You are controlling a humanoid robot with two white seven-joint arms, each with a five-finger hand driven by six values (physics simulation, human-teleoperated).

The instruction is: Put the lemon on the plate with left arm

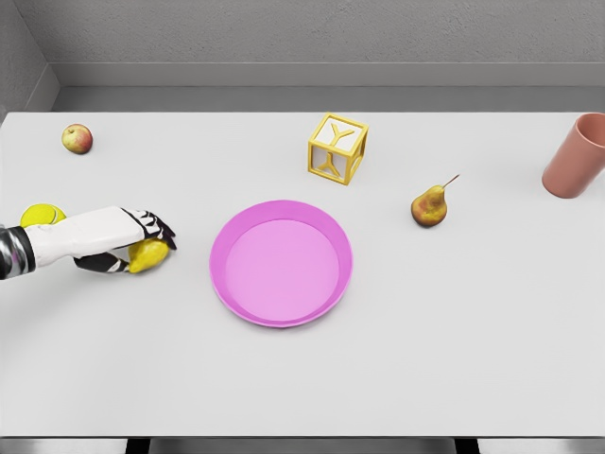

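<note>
The lemon [148,254] sits under the fingers of the left hand [132,241], whose white palm and dark fingertips curl over its top and near side. The hand reads as grasping the lemon. Whether the fruit has left the table [302,378] I cannot tell; it looks low, at or just above the surface.

The pick-up therefore seems done or nearly so, while the carry and the placing are not yet done. The pink plate [227,284] lies a short way off from the fingertips, on the side the fingers point toward, and nothing rests in it. To finish, the hand would need to lift, travel across that bare strip of table, and let go over the plate's middle.

Just behind the wrist, on the forearm's far side, a round yellow ball-like thing [38,215] is partly hidden by the arm. Farther away beyond the arm sits a small apple [77,139]. Past the plate from the hand stand a yellow letter block [337,148] and a pear [430,206], with a terracotta cup [577,156] well apart at the far edge. None of these lies on the path to the plate. The right arm does not show.
</note>
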